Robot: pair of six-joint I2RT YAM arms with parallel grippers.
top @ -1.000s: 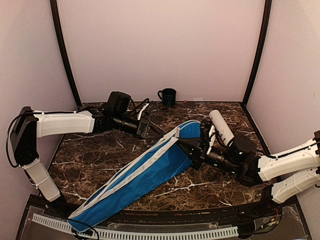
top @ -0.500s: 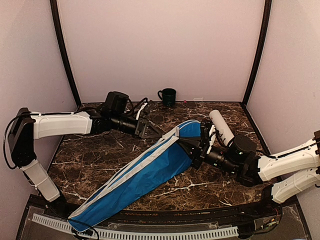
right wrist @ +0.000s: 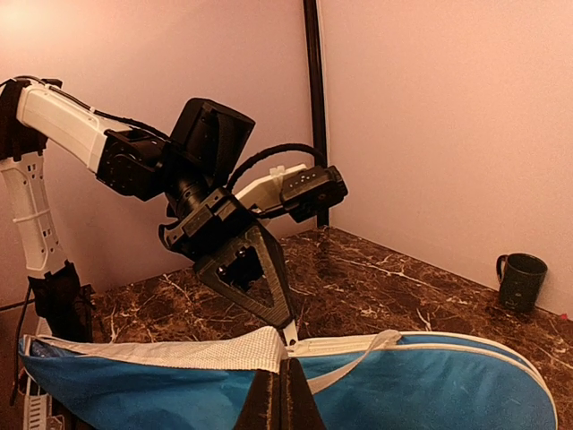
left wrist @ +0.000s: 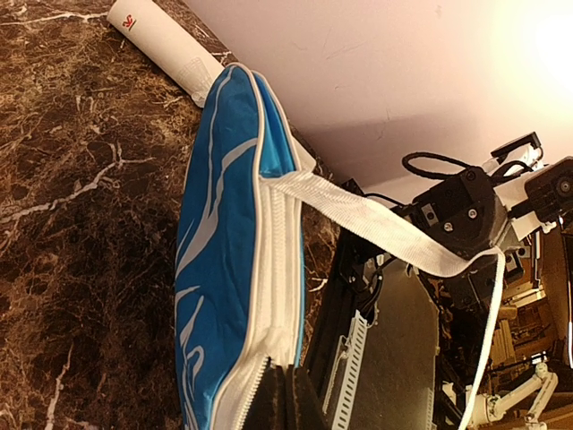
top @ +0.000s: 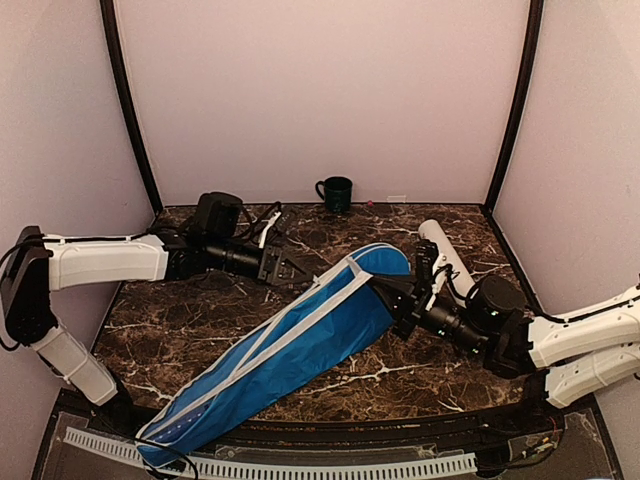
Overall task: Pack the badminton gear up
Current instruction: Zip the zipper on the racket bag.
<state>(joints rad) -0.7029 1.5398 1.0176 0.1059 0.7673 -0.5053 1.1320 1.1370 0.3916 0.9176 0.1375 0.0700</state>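
Visibly one cover [top: 300, 345], one tube [top: 442, 247], one mug [top: 336, 193].

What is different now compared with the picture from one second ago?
The left gripper closed on the blue cover at its zipper and drew back leftward. The right gripper, shut on the cover's strap, shifted right, and the cover moved slightly. The white tube and the mug stayed put.

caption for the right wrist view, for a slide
Left gripper pinches the zipper of the blue cover, right gripper its strap; dark mug behind.
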